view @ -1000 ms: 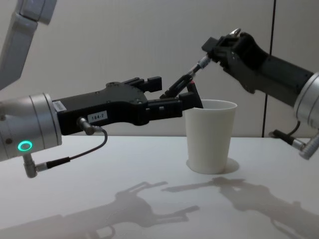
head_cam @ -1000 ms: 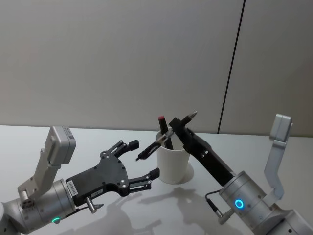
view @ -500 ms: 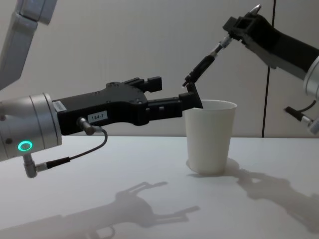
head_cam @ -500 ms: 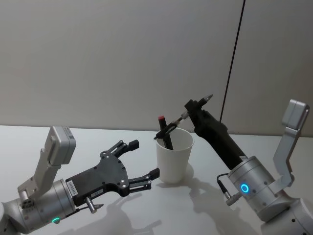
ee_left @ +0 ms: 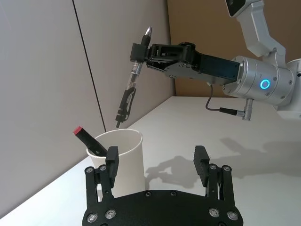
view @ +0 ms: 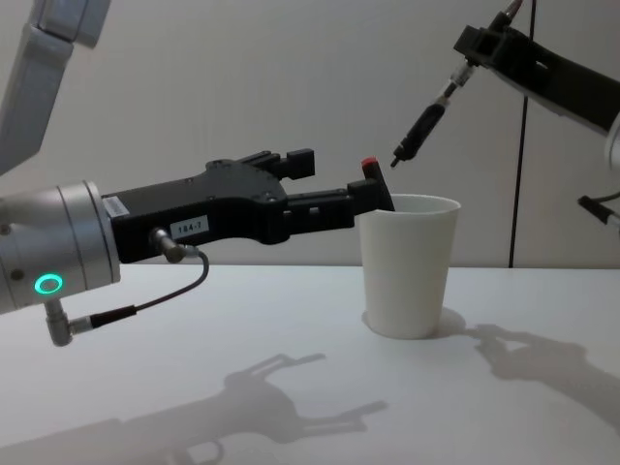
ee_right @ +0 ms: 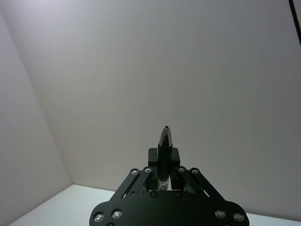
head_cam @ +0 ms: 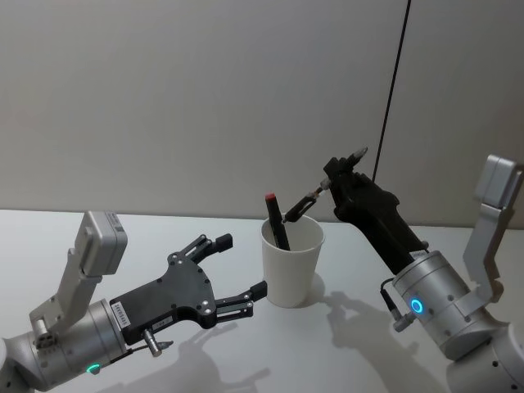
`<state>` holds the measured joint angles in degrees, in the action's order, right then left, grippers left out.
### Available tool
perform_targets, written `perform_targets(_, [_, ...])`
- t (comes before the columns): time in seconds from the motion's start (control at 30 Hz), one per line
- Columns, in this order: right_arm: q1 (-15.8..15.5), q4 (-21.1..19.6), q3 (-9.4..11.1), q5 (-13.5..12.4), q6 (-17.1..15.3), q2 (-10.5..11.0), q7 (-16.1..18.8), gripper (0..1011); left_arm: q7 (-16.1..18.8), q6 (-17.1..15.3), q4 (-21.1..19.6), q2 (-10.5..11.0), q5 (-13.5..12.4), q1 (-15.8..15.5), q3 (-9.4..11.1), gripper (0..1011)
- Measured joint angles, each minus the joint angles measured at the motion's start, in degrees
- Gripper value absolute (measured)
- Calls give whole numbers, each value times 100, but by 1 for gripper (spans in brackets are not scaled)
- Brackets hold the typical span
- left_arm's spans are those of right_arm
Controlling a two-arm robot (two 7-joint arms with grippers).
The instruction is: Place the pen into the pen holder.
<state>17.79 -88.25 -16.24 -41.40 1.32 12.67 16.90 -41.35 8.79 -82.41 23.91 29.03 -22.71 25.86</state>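
pen (view: pixel 426 123) hangs from right gripper (view: pixel 472 56) above pen holder (view: pixel 408 265).

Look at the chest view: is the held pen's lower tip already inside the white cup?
No, the pen in the right gripper hangs with its tip just above the cup rim.

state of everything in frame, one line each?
pen: held tilted in the air, lower tip above the cup's mouth, not inside
pen holder: upright on the table, red-capped marker leaning inside
right gripper: shut on pen
left gripper: open, beside the cup
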Motion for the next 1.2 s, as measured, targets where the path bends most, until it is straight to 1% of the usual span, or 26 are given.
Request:
perform_targets(0.07, [6, -5, -8, 69, 23, 20, -28, 134, 0, 0, 0, 0, 0, 0, 0, 1003])
perform_targets(0.17, [15, -11, -31, 244, 75, 68, -100, 134, 0, 0, 0, 0, 0, 0, 0, 1003])
perform_targets(0.47, [63, 45, -103, 575, 118, 124, -209, 134, 0, 0, 0, 0, 0, 0, 0, 1003])
perform_targets(0.7, [128, 168, -198, 840, 90, 123, -284, 134, 0, 0, 0, 0, 0, 0, 0, 1003])
perform_targets(0.77, [135, 183, -209, 865, 82, 121, -292, 134, 0, 0, 0, 0, 0, 0, 0, 1003])
perform_targets(0.83, [167, 250, -257, 965, 43, 111, -325, 134, 0, 0, 0, 0, 0, 0, 0, 1003])
perform_targets(1.03, [215, 341, -322, 1097, -9, 86, -369, 135, 0, 0, 0, 0, 0, 0, 0, 1003])
perform_targets(1.1, [229, 369, -342, 1139, -24, 77, -381, 151, 0, 0, 0, 0, 0, 0, 0, 1002])
perform_targets(1.17, [242, 393, -359, 1174, -40, 72, -392, 236, 0, 0, 0, 0, 0, 0, 0, 1003])
perform_targets(1.2, [246, 401, -364, 1186, -44, 70, -397, 252, 0, 0, 0, 0, 0, 0, 0, 1003])
